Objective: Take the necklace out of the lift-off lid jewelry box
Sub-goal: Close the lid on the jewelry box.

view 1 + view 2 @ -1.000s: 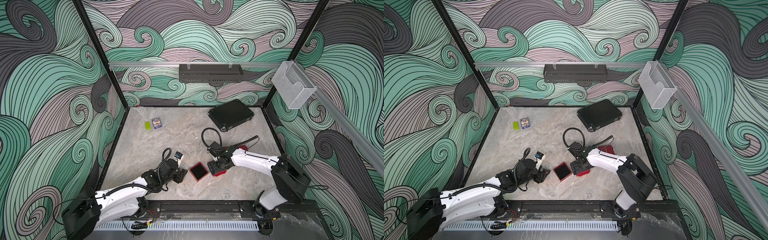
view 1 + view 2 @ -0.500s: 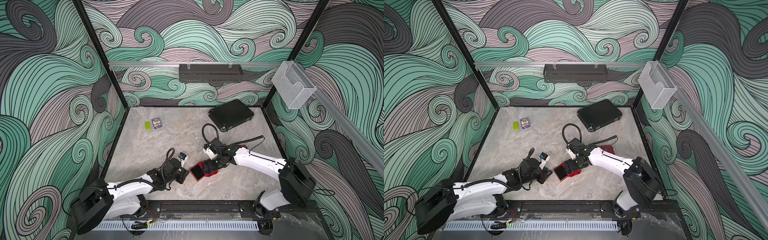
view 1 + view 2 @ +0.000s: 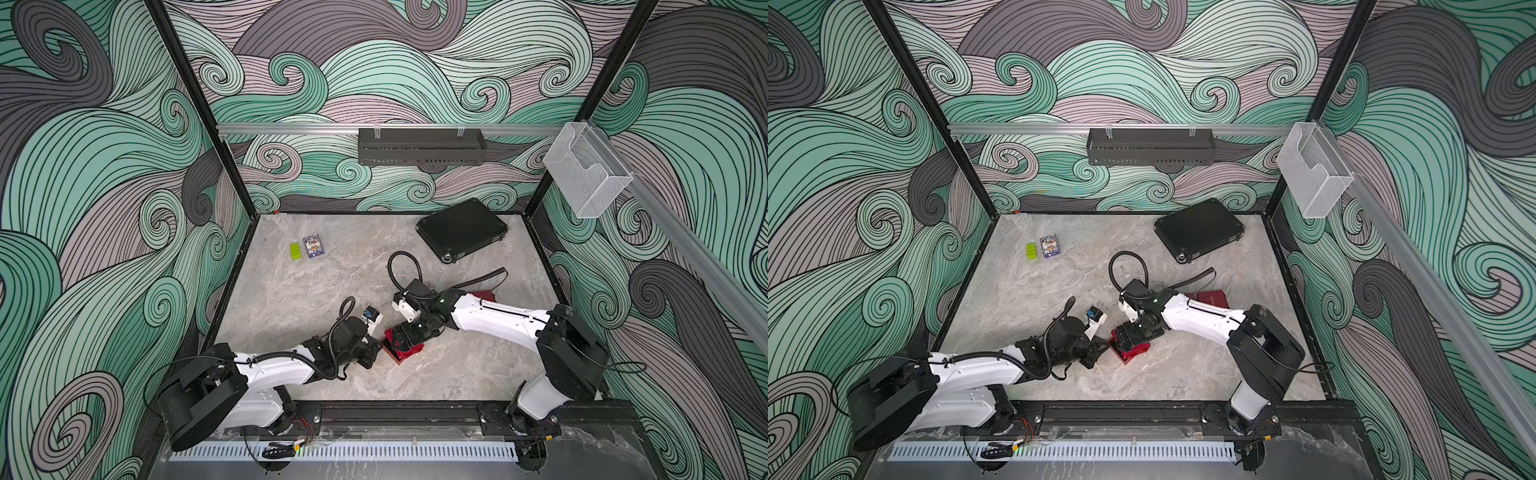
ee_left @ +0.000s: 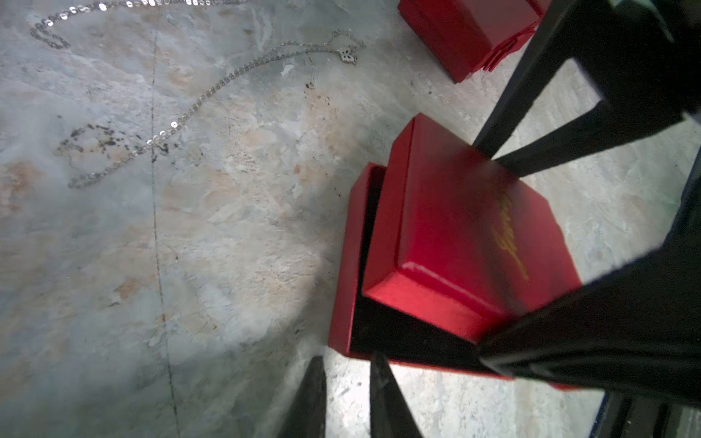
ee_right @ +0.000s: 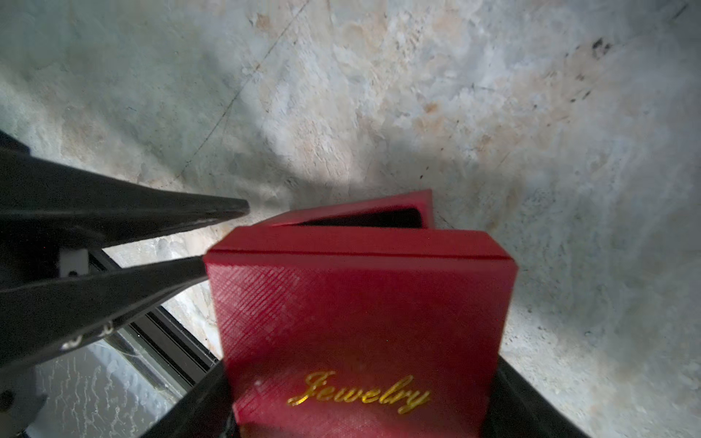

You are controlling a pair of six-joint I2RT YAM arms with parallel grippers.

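Over the box base (image 4: pixel 343 265), the right gripper (image 3: pixel 408 337) has carried the lid (image 4: pixel 455 227).

The marble table (image 3: pixel 291 291) is carrying a red box base (image 4: pixel 343 265), sitting just ahead of the left gripper (image 4: pixel 346 358) and under the right gripper (image 3: pixel 404 340). A necklace (image 4: pixel 212 91) is lying loose farther ahead of the left gripper, apart from the base. A second red box (image 3: pixel 1210 298) is resting behind the right gripper, with a black case (image 3: pixel 461 228) farther behind. A green brick (image 3: pixel 295 252) and a card pack (image 3: pixel 313 247) are lying side by side, well off to the left gripper's left.
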